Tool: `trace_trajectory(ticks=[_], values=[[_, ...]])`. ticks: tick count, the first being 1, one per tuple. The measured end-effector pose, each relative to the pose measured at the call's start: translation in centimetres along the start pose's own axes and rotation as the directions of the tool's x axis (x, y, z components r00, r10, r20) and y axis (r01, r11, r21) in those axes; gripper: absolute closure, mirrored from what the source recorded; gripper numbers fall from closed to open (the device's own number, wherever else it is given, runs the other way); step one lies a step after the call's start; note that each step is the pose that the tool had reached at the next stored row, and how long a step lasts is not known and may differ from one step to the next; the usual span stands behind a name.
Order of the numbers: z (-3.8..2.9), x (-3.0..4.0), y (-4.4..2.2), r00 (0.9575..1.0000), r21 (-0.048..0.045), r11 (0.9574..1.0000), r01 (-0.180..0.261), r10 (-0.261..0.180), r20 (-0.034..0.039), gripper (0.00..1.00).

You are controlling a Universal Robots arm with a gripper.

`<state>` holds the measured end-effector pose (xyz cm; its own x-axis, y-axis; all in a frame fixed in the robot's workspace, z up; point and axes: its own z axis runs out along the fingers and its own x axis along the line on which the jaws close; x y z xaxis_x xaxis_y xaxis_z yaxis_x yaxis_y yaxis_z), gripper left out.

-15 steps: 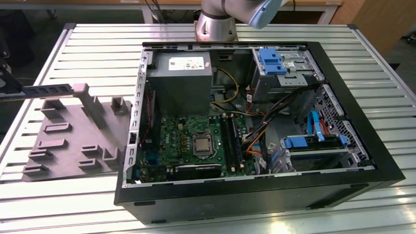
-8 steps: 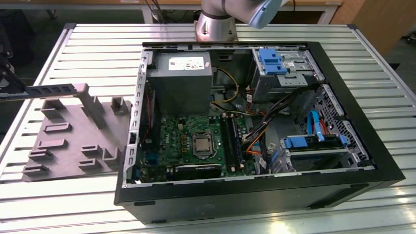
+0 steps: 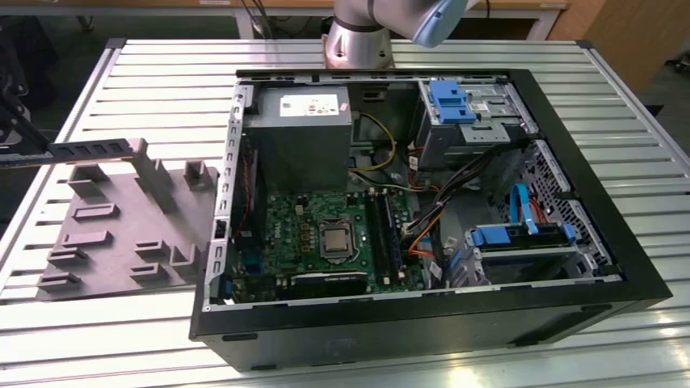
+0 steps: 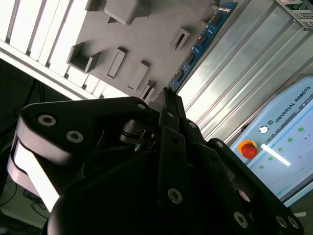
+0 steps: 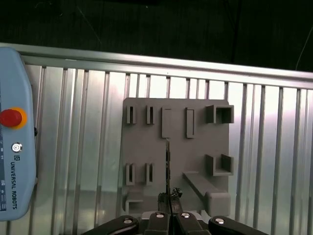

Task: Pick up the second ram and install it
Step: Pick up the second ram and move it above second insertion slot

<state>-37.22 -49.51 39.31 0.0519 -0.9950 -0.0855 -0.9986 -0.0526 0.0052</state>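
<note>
The second ram [image 3: 103,150] is a thin dark stick with a row of black chips. It hangs level above the grey plastic block [image 3: 119,230] at the exterior view's left. My gripper [image 3: 31,153] is shut on the middle of it, near the table's edge. In the second wrist view the ram [image 4: 200,44] reaches out from my gripper [image 4: 164,95] over the block [image 4: 142,34]. In the first wrist view the ram [image 5: 167,161] appears edge-on, above the block [image 5: 146,156], rising from my gripper [image 5: 169,199].
An open computer case [image 3: 636,275] lies on the slatted metal table [image 3: 140,81], with the green board [image 3: 291,226] and its long black slots [image 3: 383,234] inside. The arm's base [image 3: 361,40] stands behind the case. A teach pendant [image 5: 17,147] lies beside the block.
</note>
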Motion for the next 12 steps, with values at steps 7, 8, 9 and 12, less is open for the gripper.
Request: trace_trajectory(ticks=[7, 8, 9, 12], values=[[-0.01, 0.03, -0.51, 1.0, -0.0001, 1.0, 0.0, 0.0, -0.0001, 0.89], [-0.01, 0.03, -0.58, 1.0, 0.0, 1.0, 0.0, 0.0, -0.0001, 0.89], [-0.01, 0.03, -0.65, 1.0, -0.0001, 1.0, 0.0, 0.0, -0.0001, 0.89], [-0.01, 0.05, -0.87, 1.0, 0.0, 1.0, 0.0, 0.0, 0.0, 0.89]])
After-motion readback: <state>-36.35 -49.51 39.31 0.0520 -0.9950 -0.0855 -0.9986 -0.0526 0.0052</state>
